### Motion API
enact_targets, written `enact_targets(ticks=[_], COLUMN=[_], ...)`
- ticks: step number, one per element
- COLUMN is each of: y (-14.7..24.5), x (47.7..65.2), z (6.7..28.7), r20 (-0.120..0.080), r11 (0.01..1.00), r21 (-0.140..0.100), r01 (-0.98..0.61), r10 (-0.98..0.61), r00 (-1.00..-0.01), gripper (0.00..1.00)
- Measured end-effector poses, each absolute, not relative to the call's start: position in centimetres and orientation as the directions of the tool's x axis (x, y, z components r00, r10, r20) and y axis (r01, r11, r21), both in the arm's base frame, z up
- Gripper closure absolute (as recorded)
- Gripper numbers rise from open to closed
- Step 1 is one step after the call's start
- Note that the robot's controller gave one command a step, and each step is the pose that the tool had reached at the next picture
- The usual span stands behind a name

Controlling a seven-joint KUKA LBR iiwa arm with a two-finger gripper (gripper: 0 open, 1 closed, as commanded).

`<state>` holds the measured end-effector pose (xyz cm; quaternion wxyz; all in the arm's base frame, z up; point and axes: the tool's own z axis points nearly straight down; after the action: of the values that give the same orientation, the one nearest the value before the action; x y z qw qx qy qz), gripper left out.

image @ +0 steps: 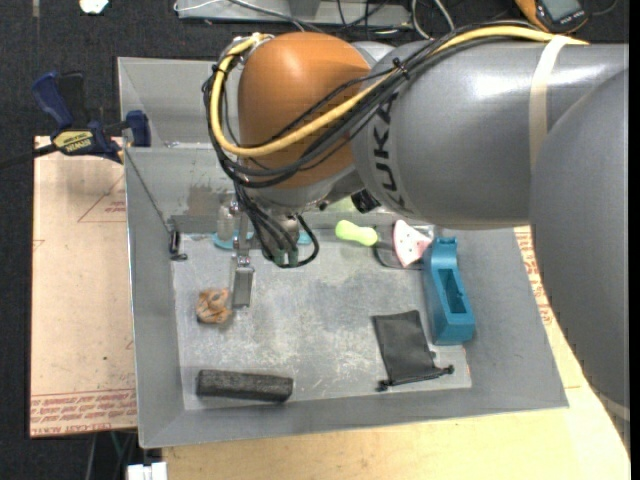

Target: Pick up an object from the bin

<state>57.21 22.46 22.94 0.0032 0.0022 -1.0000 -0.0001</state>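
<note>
KUKA arm [470, 118]: gripper [241, 290] perhaps touching tan lump [213, 307].

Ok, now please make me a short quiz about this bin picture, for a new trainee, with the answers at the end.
1. True or false: in the bin, the blue block lies against the left wall.
2. Which thing lies nearest the gripper? A) the dark grey bar; B) the small tan knotted thing; C) the dark pouch.
3. Fill in: in the camera view, the dark grey bar lies near the bin's ____ edge.
Key: 1 false, it lies on the right side; 2 B; 3 lower.
</note>
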Motion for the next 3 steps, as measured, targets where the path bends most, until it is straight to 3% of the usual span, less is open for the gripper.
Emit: enact_targets(ticks=[1,2,3], y=[22.3,21.1,21.3], x=[57.4,55.0,54.1], z=[23.4,17.1,10.5], r20=[-0.001,-0.004,-0.016], r11=[1.000,0.999,1.000], r21=[0.002,0.003,0.009], r01=[-0.001,-0.044,0.000], r10=[-0.001,-0.044,0.000], r00=[-1.000,-0.999,-1.000], gripper=[0.00,0.00,0.00])
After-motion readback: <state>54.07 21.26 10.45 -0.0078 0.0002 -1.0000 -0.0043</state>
